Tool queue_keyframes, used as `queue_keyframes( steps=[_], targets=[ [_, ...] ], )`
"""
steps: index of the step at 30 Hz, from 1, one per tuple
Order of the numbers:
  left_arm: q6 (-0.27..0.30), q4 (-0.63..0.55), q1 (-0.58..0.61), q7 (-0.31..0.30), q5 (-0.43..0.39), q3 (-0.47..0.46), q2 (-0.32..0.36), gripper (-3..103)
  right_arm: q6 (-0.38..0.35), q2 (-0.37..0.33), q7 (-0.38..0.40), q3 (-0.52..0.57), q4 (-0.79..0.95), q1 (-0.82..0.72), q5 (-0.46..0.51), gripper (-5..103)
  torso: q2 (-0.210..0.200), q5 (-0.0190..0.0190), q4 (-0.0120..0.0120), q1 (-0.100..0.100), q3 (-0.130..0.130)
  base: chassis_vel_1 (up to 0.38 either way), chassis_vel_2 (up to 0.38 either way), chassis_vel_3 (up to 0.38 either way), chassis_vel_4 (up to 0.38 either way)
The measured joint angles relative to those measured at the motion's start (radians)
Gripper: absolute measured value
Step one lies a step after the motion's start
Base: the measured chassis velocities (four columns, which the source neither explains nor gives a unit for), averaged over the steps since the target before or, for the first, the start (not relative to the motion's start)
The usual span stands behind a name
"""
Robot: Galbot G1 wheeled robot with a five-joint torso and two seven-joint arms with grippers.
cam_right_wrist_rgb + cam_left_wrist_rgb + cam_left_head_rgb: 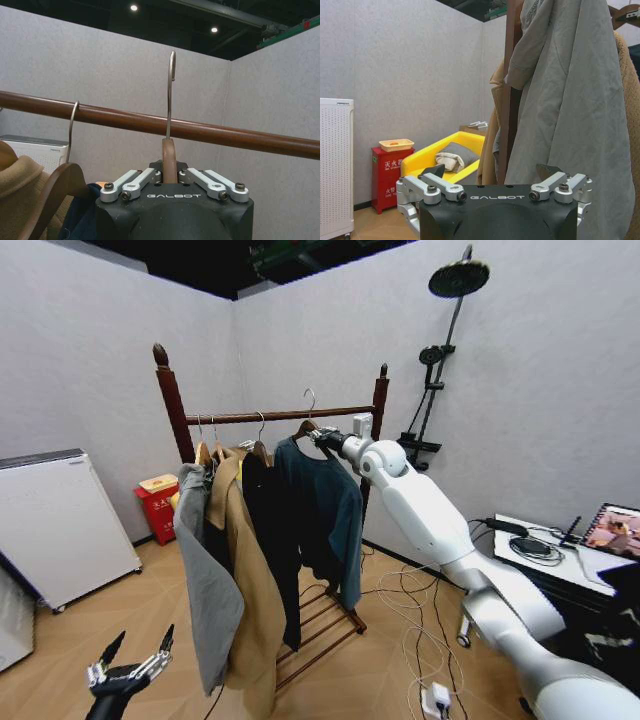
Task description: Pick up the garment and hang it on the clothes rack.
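Four garments at the clothes rack (270, 416): grey jacket (205, 570), tan coat (250, 590), black coat (270, 530), teal garment (325, 510). Right gripper (322, 437) is up at the bar, fingers clenched on the neck of the wooden hanger (169, 160) carrying the teal garment; its hook (171, 95) rises above the bar. Left gripper (130, 660) is lower, beside the grey jacket, fingers spread, holding nothing.
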Motion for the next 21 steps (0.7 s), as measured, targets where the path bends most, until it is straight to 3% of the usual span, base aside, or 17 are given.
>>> queue_keyframes(
  steps=[8,21],
  targets=[
    [0.000,0.000,0.000,0.000,0.000,0.000,0.000,100,0.025,0.070,-0.023,-0.026,-0.170,0.064,-0.036,10,0.000,0.0000,0.0000,0.000,0.000,0.000,0.000,0.000,0.000],
    [0.000,0.000,0.000,0.000,0.000,0.000,0.000,100,0.019,0.103,-0.016,-0.032,-0.220,0.059,-0.048,10,0.000,0.0001,0.0000,0.000,0.000,0.000,0.000,0.000,0.000]
  ],
)
